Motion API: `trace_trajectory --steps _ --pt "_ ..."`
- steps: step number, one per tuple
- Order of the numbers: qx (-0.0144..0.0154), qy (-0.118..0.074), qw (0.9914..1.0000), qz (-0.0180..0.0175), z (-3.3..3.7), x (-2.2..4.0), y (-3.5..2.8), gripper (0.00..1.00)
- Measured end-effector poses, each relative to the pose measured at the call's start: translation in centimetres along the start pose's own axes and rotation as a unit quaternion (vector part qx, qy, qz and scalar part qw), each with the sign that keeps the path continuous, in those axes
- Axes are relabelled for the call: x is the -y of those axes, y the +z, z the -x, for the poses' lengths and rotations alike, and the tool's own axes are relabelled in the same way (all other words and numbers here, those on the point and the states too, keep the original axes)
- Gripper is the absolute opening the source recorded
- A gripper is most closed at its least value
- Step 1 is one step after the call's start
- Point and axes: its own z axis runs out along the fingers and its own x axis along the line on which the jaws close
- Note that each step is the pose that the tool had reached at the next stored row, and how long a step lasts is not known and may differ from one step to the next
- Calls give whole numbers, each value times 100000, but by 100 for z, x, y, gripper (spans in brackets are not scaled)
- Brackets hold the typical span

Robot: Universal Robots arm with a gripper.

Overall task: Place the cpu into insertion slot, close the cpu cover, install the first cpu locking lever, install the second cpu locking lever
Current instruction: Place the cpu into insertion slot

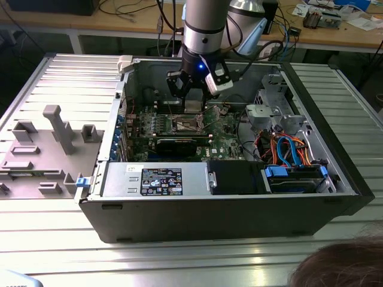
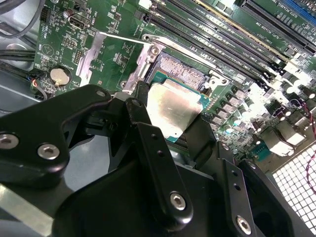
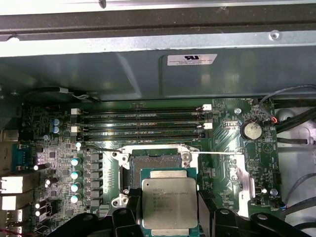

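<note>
My gripper (image 1: 192, 98) hangs inside the open computer case and is shut on the cpu (image 1: 192, 106), a small square chip with a silvery top. In both wrist views the cpu (image 2: 173, 109) (image 3: 169, 201) sits between the two black fingers (image 2: 148, 148) (image 3: 207, 215), held a little above the green board. The insertion slot (image 2: 180, 66) (image 3: 155, 160) lies just beyond the chip, dark and bare inside its silver rim. The cpu cover (image 2: 96, 52) (image 3: 243, 173) stands swung open beside the socket. Thin wire levers (image 3: 98, 147) stick out at the socket's edges.
Long memory slots (image 3: 143, 123) run along the far side of the socket, and a coin battery (image 3: 252, 130) sits close by. A black expansion card (image 1: 179, 143), the power supply (image 1: 155, 179) and the drive bay with cables (image 1: 287, 155) crowd the case. A person's hair (image 1: 335, 269) shows in front.
</note>
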Motion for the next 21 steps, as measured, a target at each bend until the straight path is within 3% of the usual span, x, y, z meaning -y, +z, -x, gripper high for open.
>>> trace_trajectory --steps 21 --pt "1 0 100000 0 1 4 44 55"
